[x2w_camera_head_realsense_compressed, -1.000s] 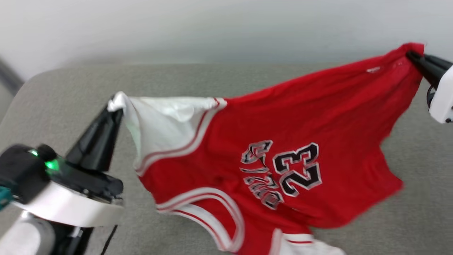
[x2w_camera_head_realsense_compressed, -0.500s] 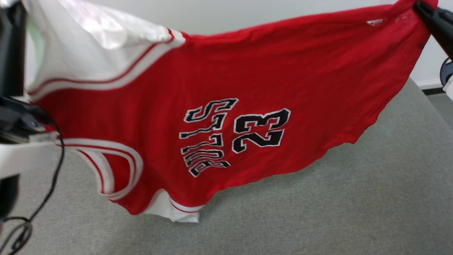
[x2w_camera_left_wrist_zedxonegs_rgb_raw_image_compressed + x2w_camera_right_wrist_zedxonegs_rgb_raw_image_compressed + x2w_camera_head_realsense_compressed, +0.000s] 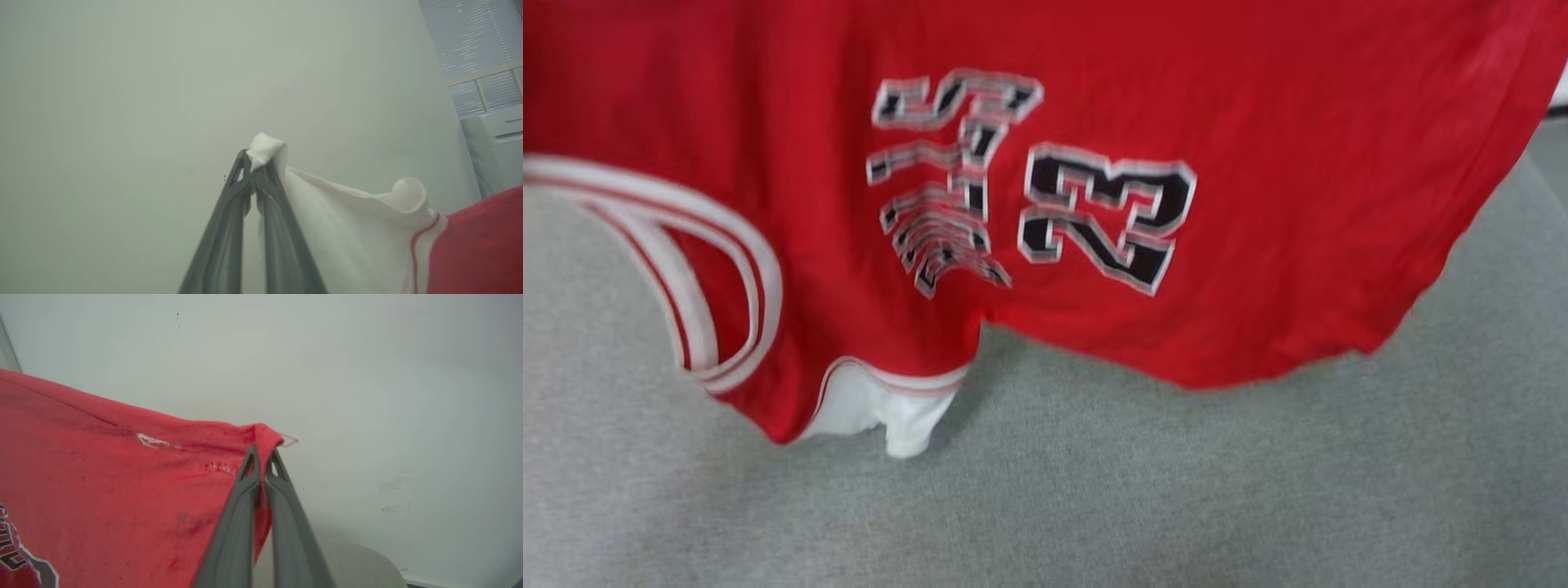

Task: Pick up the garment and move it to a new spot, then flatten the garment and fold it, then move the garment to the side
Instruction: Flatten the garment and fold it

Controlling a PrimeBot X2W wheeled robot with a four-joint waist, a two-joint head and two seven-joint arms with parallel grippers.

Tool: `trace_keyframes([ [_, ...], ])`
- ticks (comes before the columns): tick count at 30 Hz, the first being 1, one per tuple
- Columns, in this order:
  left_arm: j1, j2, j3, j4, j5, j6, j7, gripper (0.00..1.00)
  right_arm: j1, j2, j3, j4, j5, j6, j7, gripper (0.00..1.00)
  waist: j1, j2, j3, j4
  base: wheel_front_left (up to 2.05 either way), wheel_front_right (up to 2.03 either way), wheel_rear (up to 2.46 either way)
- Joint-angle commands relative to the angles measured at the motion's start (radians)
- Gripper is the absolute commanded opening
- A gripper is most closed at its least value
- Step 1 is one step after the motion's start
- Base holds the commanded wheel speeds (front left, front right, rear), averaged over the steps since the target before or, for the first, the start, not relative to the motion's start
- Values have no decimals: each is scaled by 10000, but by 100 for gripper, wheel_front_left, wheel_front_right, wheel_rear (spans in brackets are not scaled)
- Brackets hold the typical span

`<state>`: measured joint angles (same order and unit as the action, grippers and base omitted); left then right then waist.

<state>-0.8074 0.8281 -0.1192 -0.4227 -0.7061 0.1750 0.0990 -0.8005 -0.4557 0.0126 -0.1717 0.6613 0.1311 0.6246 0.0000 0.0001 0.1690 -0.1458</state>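
The garment, a red jersey with black white-outlined "23" and lettering, hangs spread wide above the grey cushion, its lower edge and a white sleeve dangling just over the fabric. In the left wrist view my left gripper is shut on the tip of a white sleeve of the garment. My right gripper is shut on a red corner of the garment, which stretches away to the left of that view.
A pale wall rises behind the grey cushion. A window with blinds and a white appliance stand at the right of the left wrist view. The cushion's rounded corner shows below my right fingers.
The garment has been lifted higher and stretched flatter between both grippers. The head camera has also shifted, so both grippers have left its picture.
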Motion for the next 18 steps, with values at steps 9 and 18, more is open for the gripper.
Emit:
trace_keyframes([
  [9, -4048, -88, -1073, 2323, 909, -1049, 354, 0, -2534, -333, 668, 1587, -745, -7, -1621, 0, 0, -1, 2762, 55, 0, 0, 0],
  [18, -8611, -1511, -2108, 6020, 2061, -1725, -379, 0, -6027, -518, 1663, 4261, -1817, -12, -3339, 0, 0, -1, 4438, 438, 0, 0, 0],
])
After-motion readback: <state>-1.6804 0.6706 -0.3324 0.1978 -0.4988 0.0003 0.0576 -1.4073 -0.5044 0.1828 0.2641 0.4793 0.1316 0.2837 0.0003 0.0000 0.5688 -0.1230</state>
